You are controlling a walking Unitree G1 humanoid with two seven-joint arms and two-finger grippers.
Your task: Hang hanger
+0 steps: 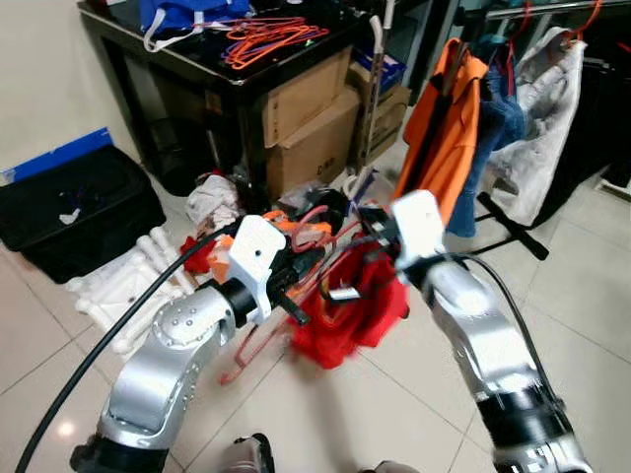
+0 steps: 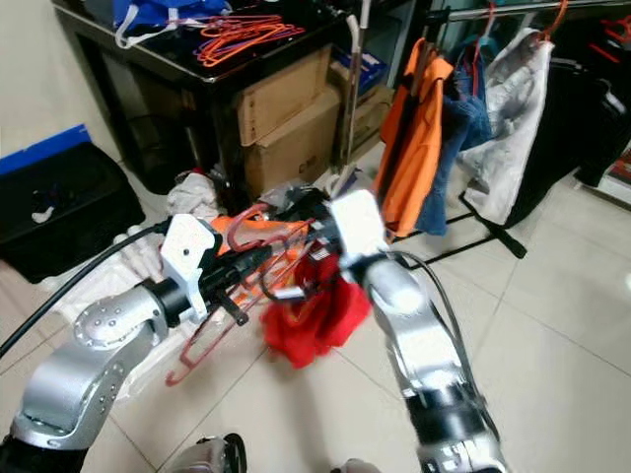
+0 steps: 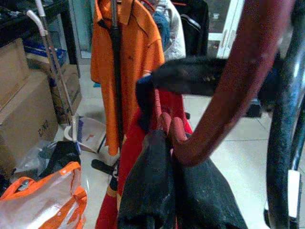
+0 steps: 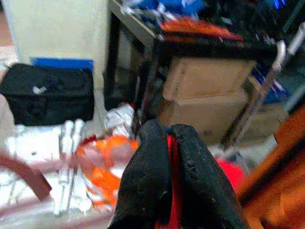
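Glossy pale floor tiles (image 1: 582, 296), matt brown cardboard boxes (image 1: 314, 123), soft red cloth (image 1: 350, 310) (crumpled), smooth dark-red plastic hanger (image 3: 238, 90)

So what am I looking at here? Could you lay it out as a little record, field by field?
Left pincer: shut on the dark red hanger
Right pincer: shut on the red garment
Hanger and garment: held above the floor between both arms
Clothes rack: ahead to the right, with an orange shirt and other clothes hanging
Black table: ahead to the left, orange hangers on top, cardboard boxes underneath
Floor: light tiles, clutter by the table
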